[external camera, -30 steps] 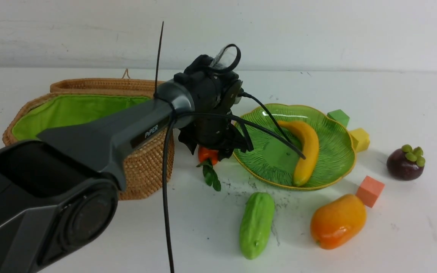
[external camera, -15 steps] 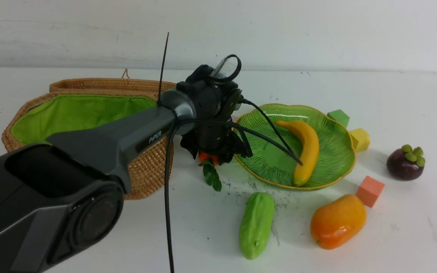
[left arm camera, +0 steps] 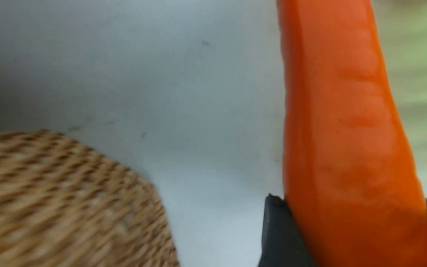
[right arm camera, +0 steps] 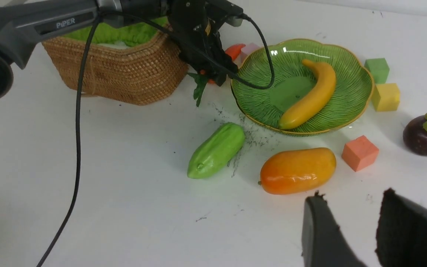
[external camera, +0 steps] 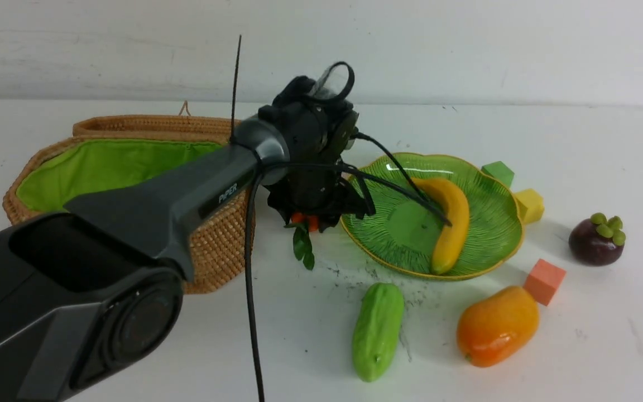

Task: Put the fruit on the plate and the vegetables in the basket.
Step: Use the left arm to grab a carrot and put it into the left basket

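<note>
Grip check: your left tool [external camera: 321,211] is clamped on the carrot [left arm camera: 343,129]. The pads sit on either side of the thick end and the tapered body sticks out past them. The leaves [external camera: 303,248] dangle underneath. The carrot looks just clear of the tabletop [external camera: 578,346], but I can't confirm that from the front view.

Risks, working outward:
- Slip or pivot. The carrot skin is smooth and tapered, and you hold it at one end only. A fast swing could rotate it in the pads or drop it.
- Basket [external camera: 215,245] wall. It's just beside the tool and the carrot hangs low. Go sideways before you gain height and you'll hit wicker instead of clearing the rim.
- Plate [external camera: 486,234]. It's just beside the tool on the other side, so the protruding carrot tip could catch its rim.
- Cable [external camera: 394,187]. It drapes over the plate and crosses the banana [external camera: 451,220] in the front view. I can't tell whether it touches, but a snag would drag fruit that's already sorted.

Not yet sorted, all on the tabletop:
- gourd [external camera: 377,329]
- mango [external camera: 497,324]
- mangosteen [external camera: 595,240]

Your right tool [right arm camera: 350,195] has its pads apart with nothing between them, and it sits high above the table. Keep it out of the left arm's path to the basket.
</note>
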{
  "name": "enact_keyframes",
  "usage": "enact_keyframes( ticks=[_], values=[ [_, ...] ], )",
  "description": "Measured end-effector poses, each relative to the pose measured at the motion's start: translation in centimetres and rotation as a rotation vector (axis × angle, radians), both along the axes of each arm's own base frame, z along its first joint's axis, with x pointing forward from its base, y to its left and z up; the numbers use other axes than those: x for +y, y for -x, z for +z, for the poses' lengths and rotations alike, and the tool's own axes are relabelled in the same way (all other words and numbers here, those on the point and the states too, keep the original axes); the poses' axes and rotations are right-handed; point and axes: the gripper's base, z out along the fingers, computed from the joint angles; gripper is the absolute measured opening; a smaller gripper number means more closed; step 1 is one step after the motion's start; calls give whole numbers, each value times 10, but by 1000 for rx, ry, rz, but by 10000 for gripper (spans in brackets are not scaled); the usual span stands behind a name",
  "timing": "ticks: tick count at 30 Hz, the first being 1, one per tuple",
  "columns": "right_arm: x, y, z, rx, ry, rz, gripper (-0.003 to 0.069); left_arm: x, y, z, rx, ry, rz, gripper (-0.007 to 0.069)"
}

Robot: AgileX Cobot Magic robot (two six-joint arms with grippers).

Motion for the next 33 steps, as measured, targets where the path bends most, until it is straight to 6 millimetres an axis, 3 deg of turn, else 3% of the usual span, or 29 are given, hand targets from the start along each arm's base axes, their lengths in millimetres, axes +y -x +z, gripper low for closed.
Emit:
enact_keyframes(
  ticks=[5,9,10,11,13,15,16,19,24,26,33],
  values=[
    [0,0,1,-8,-4,-1,236,6,12,61,-57,42,-25,395],
    [0,-1,3,-28,-15,-2,236,13,36,114,-70,75,-135,395],
    [0,-1,3,-29,-15,-3,236,13,38,117,-70,81,-143,395],
    [1,-2,4,-42,-17,-2,236,16,49,142,-106,103,-205,395],
    [1,-2,6,-71,-11,5,236,22,63,166,-142,117,-263,395],
    [1,-3,7,-90,-10,8,236,28,73,181,-169,108,-303,395],
    [1,-3,8,-113,-5,15,236,36,86,199,-206,89,-353,395],
    [2,-4,11,-152,-3,25,236,57,115,224,-263,-23,-473,395],
    [2,-4,12,-162,1,29,236,86,140,222,-252,-272,-611,395],
    [2,-4,12,-163,0,32,236,106,144,205,-184,-411,-674,395],
    [2,-4,12,-164,2,32,235,171,113,157,1,-430,-639,395]
  ],
)
